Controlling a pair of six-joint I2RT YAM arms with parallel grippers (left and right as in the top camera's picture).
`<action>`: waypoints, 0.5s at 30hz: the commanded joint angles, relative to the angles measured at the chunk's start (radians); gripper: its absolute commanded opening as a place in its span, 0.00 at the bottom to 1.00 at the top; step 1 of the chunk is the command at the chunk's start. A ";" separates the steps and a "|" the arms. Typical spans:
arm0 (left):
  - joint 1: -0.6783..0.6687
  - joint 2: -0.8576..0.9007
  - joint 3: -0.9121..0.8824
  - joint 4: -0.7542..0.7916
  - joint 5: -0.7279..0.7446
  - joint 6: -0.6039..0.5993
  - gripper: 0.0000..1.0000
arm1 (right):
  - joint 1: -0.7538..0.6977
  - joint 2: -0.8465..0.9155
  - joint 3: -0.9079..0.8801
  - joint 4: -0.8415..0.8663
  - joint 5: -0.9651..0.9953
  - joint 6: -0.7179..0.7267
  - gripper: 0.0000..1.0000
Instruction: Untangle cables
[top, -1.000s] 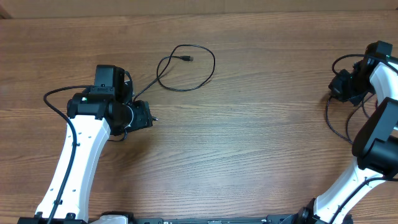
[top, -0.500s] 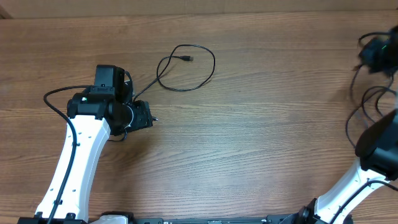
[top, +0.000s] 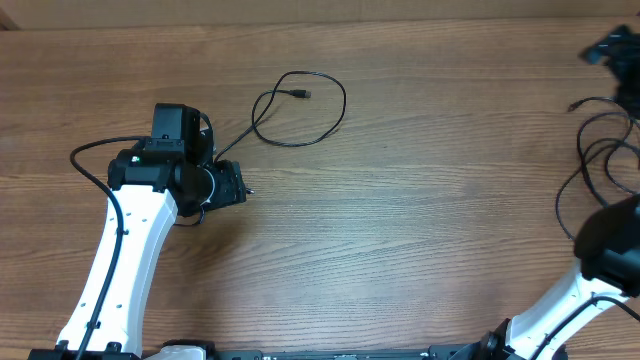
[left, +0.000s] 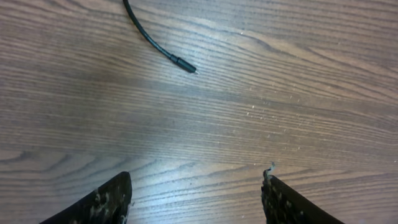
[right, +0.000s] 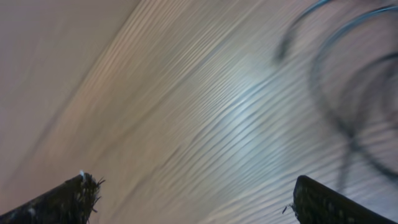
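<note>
1. The table (top: 400, 250) is brown, wood-grained and smooth. It looks mostly matt, with a soft sheen where the light falls, and a few pale specks (left: 252, 109) lie on it.
2. The looped cable (top: 300, 110) has a thin black jacket, smooth and matt like rubber or plastic. Its plug (left: 185, 65) is black with a tiny silvery tip.
3. The left arm (top: 120, 260) has a glossy white plastic shell, and its wrist housing (top: 170, 165) is matt black.
4. The fingers (left: 102, 202) of the left gripper (left: 196, 180) are black, rough and speckled.
5. The fingers (right: 56, 202) of the right gripper (right: 191, 183) are black, with pale frayed fuzz at the tips.
6. The right-edge cables (top: 578, 104) are thin and black; their finish is too blurred to judge.
</note>
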 joint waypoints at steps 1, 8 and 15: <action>0.004 -0.010 -0.002 0.026 0.008 -0.001 0.68 | 0.130 0.006 0.012 -0.056 -0.135 -0.192 1.00; 0.004 -0.008 -0.003 0.043 -0.052 -0.002 0.68 | 0.589 0.011 -0.125 0.099 -0.025 -0.346 1.00; 0.004 -0.008 -0.003 0.039 -0.052 -0.002 0.68 | 0.813 0.017 -0.471 0.686 -0.007 -0.415 1.00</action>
